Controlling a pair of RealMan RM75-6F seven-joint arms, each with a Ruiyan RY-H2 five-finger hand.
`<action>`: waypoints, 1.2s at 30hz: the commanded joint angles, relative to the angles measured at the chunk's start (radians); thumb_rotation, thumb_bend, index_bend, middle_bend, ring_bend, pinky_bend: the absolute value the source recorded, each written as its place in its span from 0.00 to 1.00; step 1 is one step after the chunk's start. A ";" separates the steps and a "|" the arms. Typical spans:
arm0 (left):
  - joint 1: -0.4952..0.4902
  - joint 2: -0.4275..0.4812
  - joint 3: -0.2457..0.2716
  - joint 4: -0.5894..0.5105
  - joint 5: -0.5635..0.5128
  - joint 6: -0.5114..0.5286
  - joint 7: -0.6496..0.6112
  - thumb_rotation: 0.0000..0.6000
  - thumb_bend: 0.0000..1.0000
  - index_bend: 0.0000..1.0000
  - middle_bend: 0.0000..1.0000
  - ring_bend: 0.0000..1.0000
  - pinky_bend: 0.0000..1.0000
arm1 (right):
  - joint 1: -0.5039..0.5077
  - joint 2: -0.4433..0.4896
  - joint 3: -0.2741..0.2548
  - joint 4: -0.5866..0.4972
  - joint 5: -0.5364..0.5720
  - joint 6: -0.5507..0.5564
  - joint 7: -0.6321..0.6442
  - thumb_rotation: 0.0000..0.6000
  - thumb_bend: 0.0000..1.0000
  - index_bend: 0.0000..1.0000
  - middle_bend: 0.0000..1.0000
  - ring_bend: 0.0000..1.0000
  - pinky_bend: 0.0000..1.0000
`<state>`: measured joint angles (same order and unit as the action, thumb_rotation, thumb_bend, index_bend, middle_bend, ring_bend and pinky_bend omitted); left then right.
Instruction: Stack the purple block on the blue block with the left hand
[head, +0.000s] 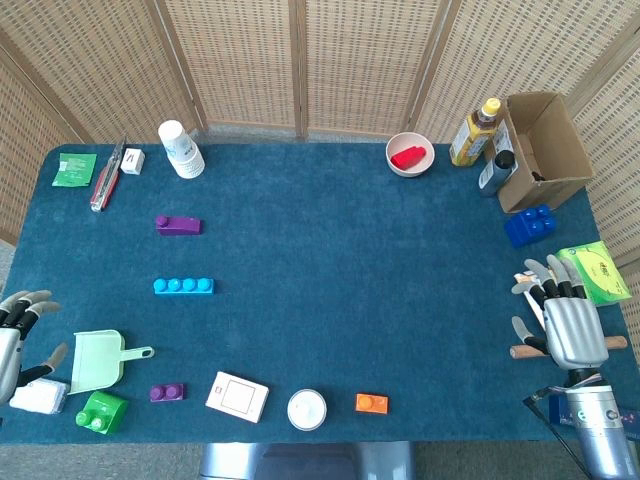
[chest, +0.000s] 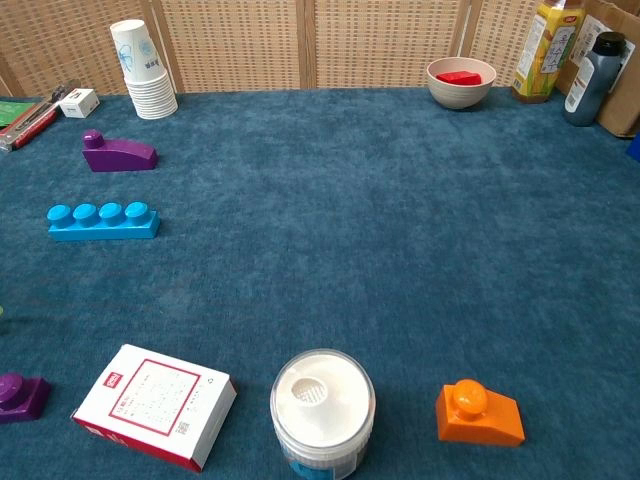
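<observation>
Right hand (head: 566, 318): silver-grey metallic shell over the back, pale grey fingers with darker segments between them, mounted on a silver cylindrical wrist bearing small blue lettering, with thin black cables beside it. Left hand (head: 18, 335): same grey finish, fingers tipped in lighter grey, black segments showing between sections; only partly visible at the edge.

purple block (head: 177, 224): wedge with one stud, flat, far left of worktop (head: 330, 260) | blue block (head: 183, 286): light-blue four-stud bar, flat, just nearer
</observation>
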<state>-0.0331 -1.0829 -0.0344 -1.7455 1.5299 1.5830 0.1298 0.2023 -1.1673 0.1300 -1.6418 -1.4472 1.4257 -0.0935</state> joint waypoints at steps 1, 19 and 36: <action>-0.001 0.000 -0.001 0.005 -0.003 -0.004 -0.003 0.99 0.31 0.33 0.27 0.22 0.00 | 0.002 -0.001 0.001 -0.001 0.003 -0.003 -0.005 1.00 0.28 0.38 0.18 0.00 0.07; -0.034 0.041 0.001 -0.008 0.028 -0.055 0.006 1.00 0.31 0.33 0.27 0.22 0.00 | -0.024 0.009 -0.002 -0.006 0.003 0.031 0.004 1.00 0.29 0.37 0.18 0.00 0.07; -0.279 0.095 -0.097 0.061 -0.213 -0.451 0.117 0.97 0.31 0.22 0.15 0.12 0.00 | -0.049 0.005 -0.002 0.037 0.042 0.030 0.044 1.00 0.29 0.37 0.18 0.00 0.07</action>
<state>-0.2791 -0.9771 -0.1118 -1.7144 1.3497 1.1685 0.2341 0.1543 -1.1613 0.1274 -1.6070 -1.4065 1.4561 -0.0503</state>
